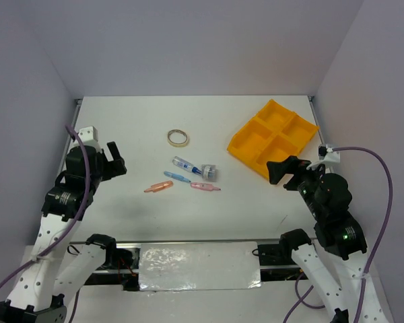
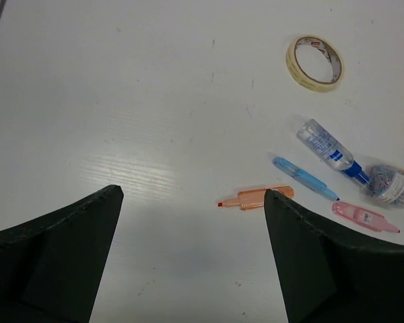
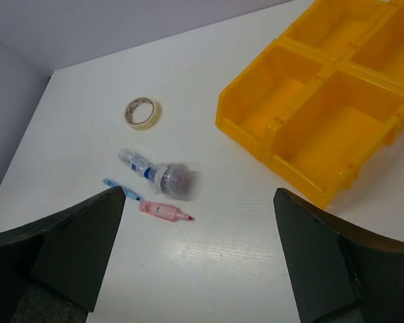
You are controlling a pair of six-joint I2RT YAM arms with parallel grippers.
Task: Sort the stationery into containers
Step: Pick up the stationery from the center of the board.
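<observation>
- The left gripper [image 1: 113, 160] hangs over the near-left part of the white surface [image 1: 135, 121], its jaws spread wide with nothing between them.
- The right gripper [image 1: 283, 171] is just as wide and empty. It sits over the near right and faces the middle of the surface.
- The orange stick [image 2: 256, 198] is the nearest piece to the left gripper, a little ahead and to that arm's right. In the left wrist view it lies just past the right fingertip. Its long axis runs nearly crosswise to the gripper's reach, so I judge the jaws would straddle it only after a turn of the wrist.
- The blue stick [image 1: 177, 177] and the pink stick [image 1: 205, 187] lie just beyond, flat and almost end to end. The pink one is about midway between the two arms.
- The clear-blue pen-like piece [image 1: 187, 164] lies slantwise, its blue end touching the grey-white round piece [image 1: 209, 173].
- The tape ring [image 1: 178, 138] lies flat farther back, on its own.
- The yellow tray [image 3: 239, 129] sits at the far right, well apart from every piece, and its four compartments look empty. The right arm is clearly the nearer one to it.
</observation>
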